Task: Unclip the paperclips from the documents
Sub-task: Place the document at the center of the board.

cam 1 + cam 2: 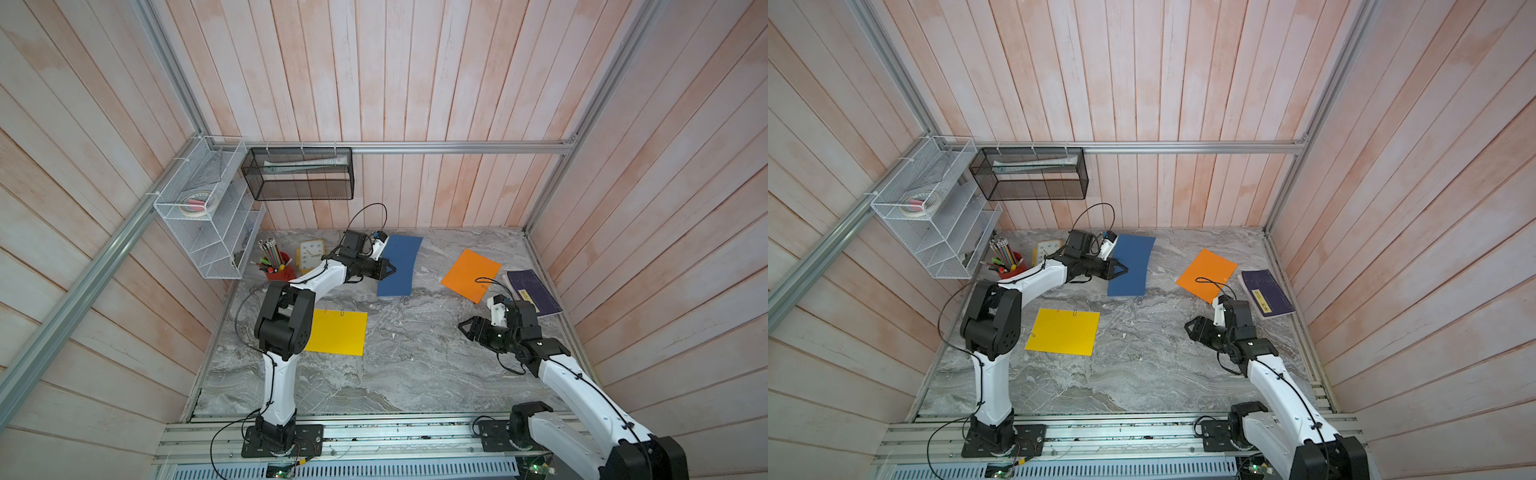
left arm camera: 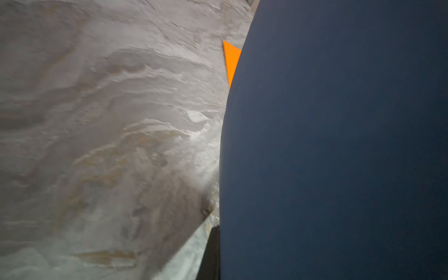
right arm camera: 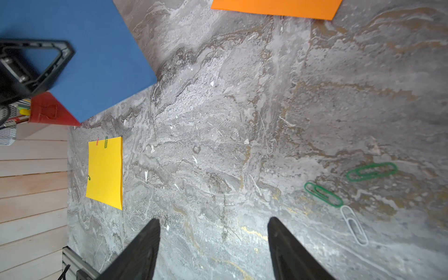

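Here, right claw (image 3: 213, 220) wide, empty.

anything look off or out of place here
The blue sheet is bowed and lifted off the table, its edge pinched in the left gripper, while the yellow sheet and orange sheet lie flat. Three loose paperclips lie on the table near the open right gripper.

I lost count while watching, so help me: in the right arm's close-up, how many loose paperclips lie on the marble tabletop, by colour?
Green bent-wire paperclips: 2
Pale silvery bent-wire paperclip: 1
Total: 3, all lying loose on the grey marble tabletop.
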Motion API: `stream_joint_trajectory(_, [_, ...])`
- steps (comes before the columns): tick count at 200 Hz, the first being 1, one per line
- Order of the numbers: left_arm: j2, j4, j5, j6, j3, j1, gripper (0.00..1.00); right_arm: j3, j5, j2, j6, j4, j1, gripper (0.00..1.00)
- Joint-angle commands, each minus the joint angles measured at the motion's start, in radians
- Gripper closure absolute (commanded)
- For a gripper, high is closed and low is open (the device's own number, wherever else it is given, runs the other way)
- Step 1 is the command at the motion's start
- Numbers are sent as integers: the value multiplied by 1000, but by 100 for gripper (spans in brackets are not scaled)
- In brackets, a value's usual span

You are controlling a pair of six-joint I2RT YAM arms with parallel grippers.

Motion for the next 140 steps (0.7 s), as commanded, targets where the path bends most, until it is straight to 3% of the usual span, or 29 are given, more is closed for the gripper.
stream_joint_trajectory(1, [92, -64, -69, -17, 132, 33, 100, 18, -18, -6, 15, 14, 16, 28])
stream_joint_trajectory(71, [356, -280, -244, -7, 475, 125, 100, 19, -31, 8, 19, 36, 33, 26])
stream_joint_trajectory(128, [425, -349, -349, 0, 565, 149, 100, 19, -39, 19, 18, 44, 40, 26])
stream_joint_trajectory(140, [423, -356, -374, 1, 566, 150, 94, 20, -37, 20, 18, 46, 40, 25])
